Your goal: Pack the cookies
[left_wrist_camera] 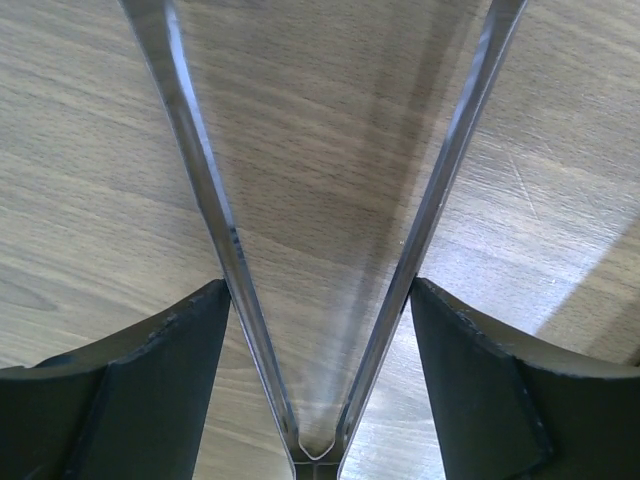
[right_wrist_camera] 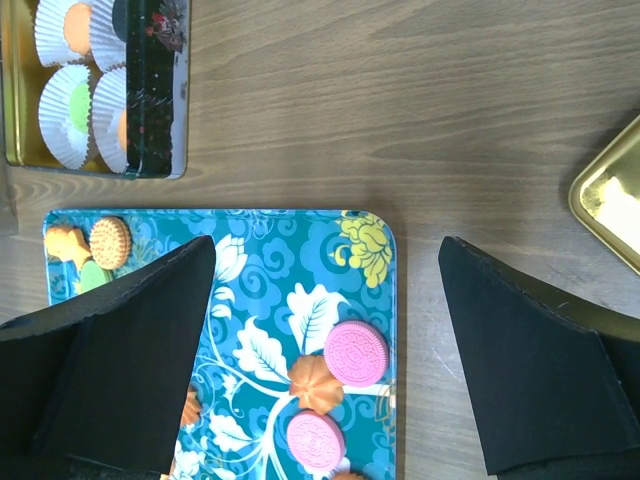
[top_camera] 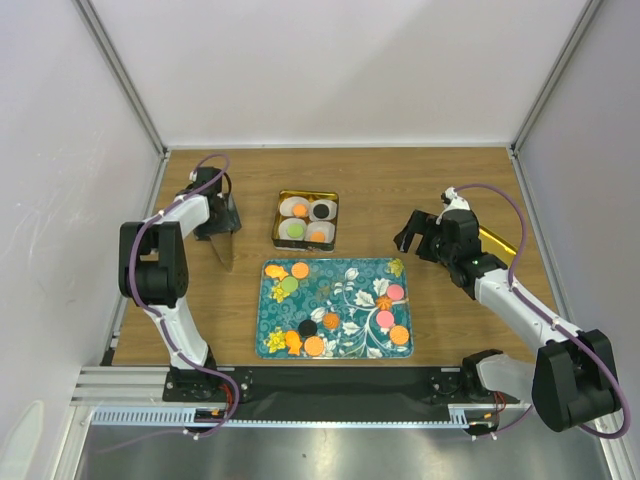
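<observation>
Several cookies lie on the blue floral tray [top_camera: 350,290]: a pink one [top_camera: 395,292], an orange one [top_camera: 399,335], a black one [top_camera: 307,327] and a green one [top_camera: 289,285]. A gold tin [top_camera: 278,218] holds white paper cups with an orange, a black, a green and another orange cookie. My left gripper [top_camera: 222,228] is open around metal tongs [top_camera: 224,250], left of the tin; the tongs' arms [left_wrist_camera: 205,190] spread open between my fingers [left_wrist_camera: 150,370]. My right gripper [top_camera: 413,240] is open and empty above the tray's far right corner, with pink cookies [right_wrist_camera: 356,353] below it.
A gold tin lid [top_camera: 497,243] lies at the right, under my right arm, and shows in the right wrist view [right_wrist_camera: 610,195]. The tin's dark wall [right_wrist_camera: 160,90] and paper cups [right_wrist_camera: 65,110] show at the upper left there. White enclosure walls surround the wooden table [top_camera: 380,190].
</observation>
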